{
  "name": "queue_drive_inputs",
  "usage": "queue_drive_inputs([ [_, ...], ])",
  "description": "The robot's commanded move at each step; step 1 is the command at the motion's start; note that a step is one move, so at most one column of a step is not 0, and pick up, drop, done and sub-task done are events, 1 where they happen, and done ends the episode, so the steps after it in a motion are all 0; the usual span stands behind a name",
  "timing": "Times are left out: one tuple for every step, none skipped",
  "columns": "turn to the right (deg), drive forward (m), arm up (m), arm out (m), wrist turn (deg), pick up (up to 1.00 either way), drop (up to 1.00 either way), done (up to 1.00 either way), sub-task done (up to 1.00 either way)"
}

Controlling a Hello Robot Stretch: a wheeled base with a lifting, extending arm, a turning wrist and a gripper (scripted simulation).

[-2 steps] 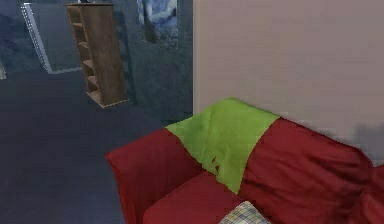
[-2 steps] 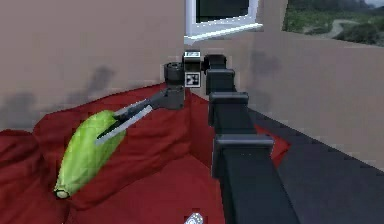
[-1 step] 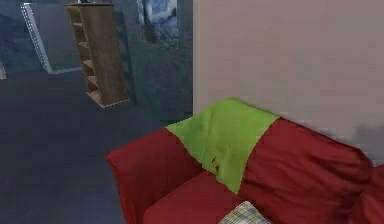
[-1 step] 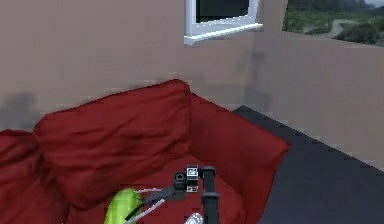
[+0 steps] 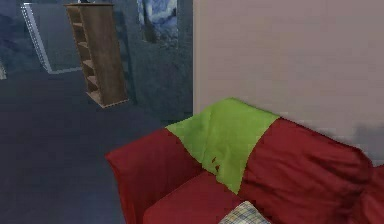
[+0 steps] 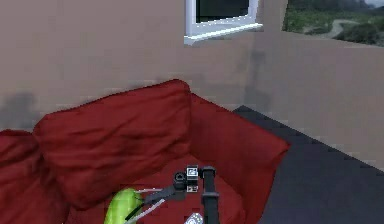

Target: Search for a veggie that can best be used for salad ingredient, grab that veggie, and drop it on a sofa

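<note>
The fingers [image 6: 158, 190] point left over the red sofa [image 6: 120, 135] seat, with a light-green veggie [image 6: 122, 206] at their tips, near the front. Whether they hold it cannot be told.

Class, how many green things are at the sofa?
2: a throw on the sofa, forward view; a blob by the end effector, arm side view. More may be hidden.

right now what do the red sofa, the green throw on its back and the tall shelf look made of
The sofa looks like matte red fabric upholstery: plump, creased cushions. The green throw seems thin matte cloth, since it drapes over the backrest. The shelf appears to be brown wood with a dull finish, though laminate is possible.
</note>
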Motion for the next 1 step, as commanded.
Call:
queue_drive_inputs([
  [0.0,0.0,0.0,0.0,0.0,0.0,1.0,0.0,0.0],
])
